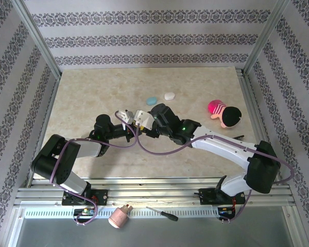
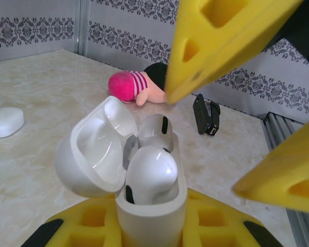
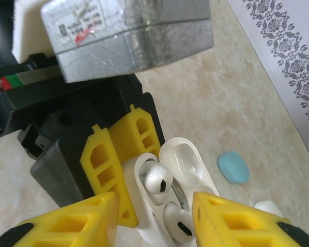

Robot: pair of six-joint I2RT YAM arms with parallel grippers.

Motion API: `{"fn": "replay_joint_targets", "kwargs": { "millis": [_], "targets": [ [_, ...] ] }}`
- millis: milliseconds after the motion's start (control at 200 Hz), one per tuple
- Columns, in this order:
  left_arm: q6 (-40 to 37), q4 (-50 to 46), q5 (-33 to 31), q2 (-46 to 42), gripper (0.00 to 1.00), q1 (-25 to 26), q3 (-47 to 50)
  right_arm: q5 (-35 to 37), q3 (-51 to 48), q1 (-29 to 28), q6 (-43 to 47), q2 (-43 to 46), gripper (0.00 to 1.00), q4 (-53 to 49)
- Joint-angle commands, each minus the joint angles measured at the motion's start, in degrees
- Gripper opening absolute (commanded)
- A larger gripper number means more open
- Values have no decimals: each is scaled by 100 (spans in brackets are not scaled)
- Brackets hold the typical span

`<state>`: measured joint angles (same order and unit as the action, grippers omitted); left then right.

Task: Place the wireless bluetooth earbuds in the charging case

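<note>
yellow fingers of the left gripper press against both sides of the white charging case, pinching it upright near its base. the lid of the case stands hinged open, tipped away to one side. two white earbuds sit in the case's wells, one just beside the other, rounded heads up. how fully each is seated cannot be told.

the right gripper hangs directly over the open case with its jaws spread. its own yellow fingers stand apart on either side of the case opening, and nothing is held between them. whether they touch the case cannot be told.

outward from the grip, the top view shows both arms meeting near the middle of the marble-patterned table. a pale blue pebble-shaped case and a white pebble-shaped case lie just beside each other beyond the grippers, apart from the held case. a pink and black plush doll lies to the right, well apart from both. a small black object rests on the table near the doll; its kind cannot be told. a screwdriver and a pink cylindrical item lie on the grey ledge in front of the arm bases. patterned wallpaper lines the enclosure walls.
</note>
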<state>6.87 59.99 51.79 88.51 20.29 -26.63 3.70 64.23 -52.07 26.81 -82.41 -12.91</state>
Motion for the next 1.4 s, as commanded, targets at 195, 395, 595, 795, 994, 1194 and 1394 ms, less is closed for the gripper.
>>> {"fn": "replay_joint_targets", "kwargs": {
  "millis": [195, 395, 595, 795, 994, 1194, 1394],
  "targets": [
    [-547, 461, -66, -18, 5, 40, 92, -878, -402, 712, -1505, 826, 56, 545],
    [-1163, 595, 2, -15, 4, 38, 207, -1484, -33, 1264, -2832, 576, 73, 258],
    [-1611, 693, 210, 15, 6, 38, 289, -1846, 776, 1431, -3501, -204, 78, -569],
    [-1718, 800, 391, -25, 7, 44, 392, -1917, 1350, 1522, -3674, -788, 77, -1173],
    [-1751, 721, 382, -130, 7, 36, 397, -2254, 1617, 1548, -3235, -1136, 78, -1735],
    [-1691, 659, 362, -160, 8, 37, 370, -2337, 1742, 1535, -2786, -1216, 78, -2350],
    [-1550, 578, 313, -161, 9, 38, 301, -2575, 1665, 1475, -2283, -1057, 78, -2651]
  ]
}}
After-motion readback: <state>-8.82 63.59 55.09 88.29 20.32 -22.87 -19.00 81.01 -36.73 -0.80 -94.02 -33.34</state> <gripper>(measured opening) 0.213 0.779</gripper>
